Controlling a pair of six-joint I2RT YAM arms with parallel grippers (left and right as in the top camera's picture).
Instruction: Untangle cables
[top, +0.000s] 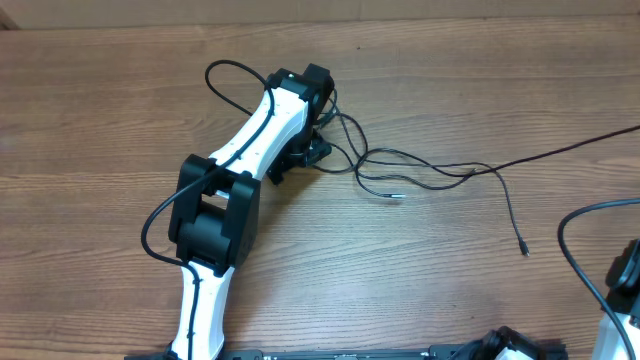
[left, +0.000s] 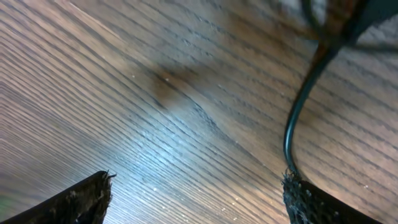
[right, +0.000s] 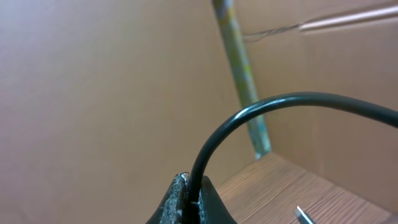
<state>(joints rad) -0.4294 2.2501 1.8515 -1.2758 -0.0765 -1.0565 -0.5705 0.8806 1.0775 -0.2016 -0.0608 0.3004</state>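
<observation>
A: Where are the thin black flexible cables to be found?

B: They are seen lying on the brown wood-grain tabletop, near its middle. A knot of loops is gathered just beside the far end of the white-and-black left arm, and loose strands are spread from there towards the right. Two free ends are laid well apart: a small silver-tipped plug close to the knot, and another plug end farther right. One strand is seen running off the right edge of the overhead view.

A: How is the left end effector held?

B: It is spread wide, close over the wood, and bare grain is shown between its two rough black fingers. One cable strand is seen touching the tip of the finger at the picture's right and curving up and away from it. The strand is not clamped.

A: And the right end effector?

B: Its fingers are pressed together. A dark curved cable is pinched in the seam between them, arching up and out to the right. A plain brown cardboard wall is faced, and a corner of the tabletop is shown below. In the overhead view only part of the right arm is caught, at the lower right corner.
</observation>
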